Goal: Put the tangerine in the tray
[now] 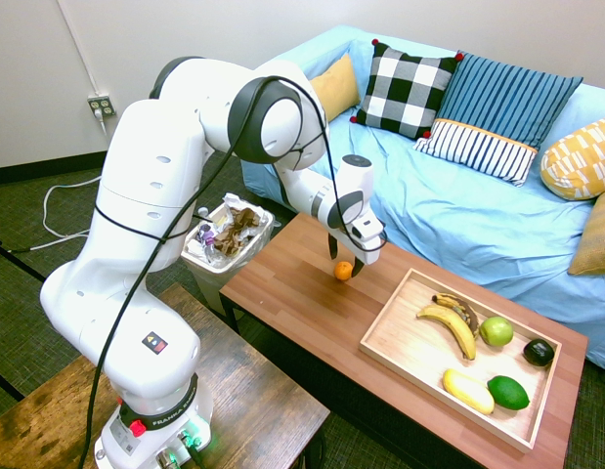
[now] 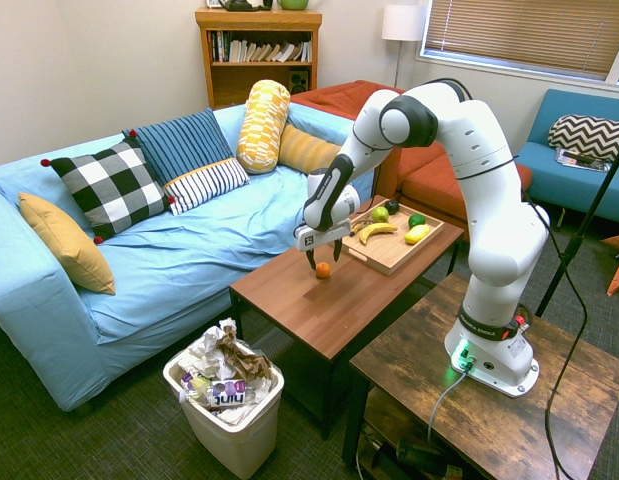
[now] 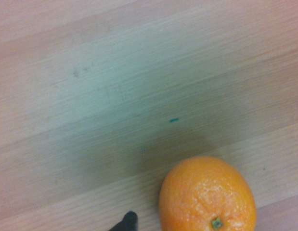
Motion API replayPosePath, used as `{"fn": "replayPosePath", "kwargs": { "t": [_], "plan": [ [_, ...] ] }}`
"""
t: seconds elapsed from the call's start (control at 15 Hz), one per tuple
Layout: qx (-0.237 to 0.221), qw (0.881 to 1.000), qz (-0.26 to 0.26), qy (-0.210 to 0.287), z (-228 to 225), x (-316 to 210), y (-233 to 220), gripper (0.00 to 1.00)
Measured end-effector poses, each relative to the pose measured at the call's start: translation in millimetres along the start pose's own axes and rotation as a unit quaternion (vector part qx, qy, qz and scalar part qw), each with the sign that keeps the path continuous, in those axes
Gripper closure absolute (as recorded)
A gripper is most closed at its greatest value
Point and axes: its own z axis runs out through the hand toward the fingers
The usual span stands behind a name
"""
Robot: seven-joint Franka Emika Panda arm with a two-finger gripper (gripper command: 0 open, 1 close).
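The tangerine [image 1: 343,271] is seen on the table [image 1: 292,303], well apart from the tray [image 1: 395,337], between the spread fingers of the gripper [image 1: 345,266]. In the wrist view it appears slightly oval, its green stem end [image 3: 216,223] turned toward the camera.

reddish wooden table [image 1: 312,313] carries the tangerine [image 1: 343,271] and, well apart, the tray [image 1: 392,337]
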Motion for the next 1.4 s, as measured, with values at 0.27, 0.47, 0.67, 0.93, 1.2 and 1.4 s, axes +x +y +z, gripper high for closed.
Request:
{"fn": "replayPosePath", "kwargs": {
  "t": [0.27, 0.47, 0.67, 0.93, 1.2, 1.4],
  "plan": [
    [-0.003, 1.000, 0.005, -0.001, 12, 3, -4, 0.00],
    [-0.006, 1.000, 0.007, -0.004, 18, 4, -4, 1.00],
    [-0.008, 1.000, 0.007, -0.006, 25, 2, -6, 1.00],
    [-0.006, 1.000, 0.006, -0.007, 24, 2, -8, 1.00],
    [-0.004, 1.000, 0.007, -0.011, 27, 0, -10, 1.00],
    [-0.002, 1.000, 0.009, -0.011, 25, 2, -10, 1.00]
  ]
}}
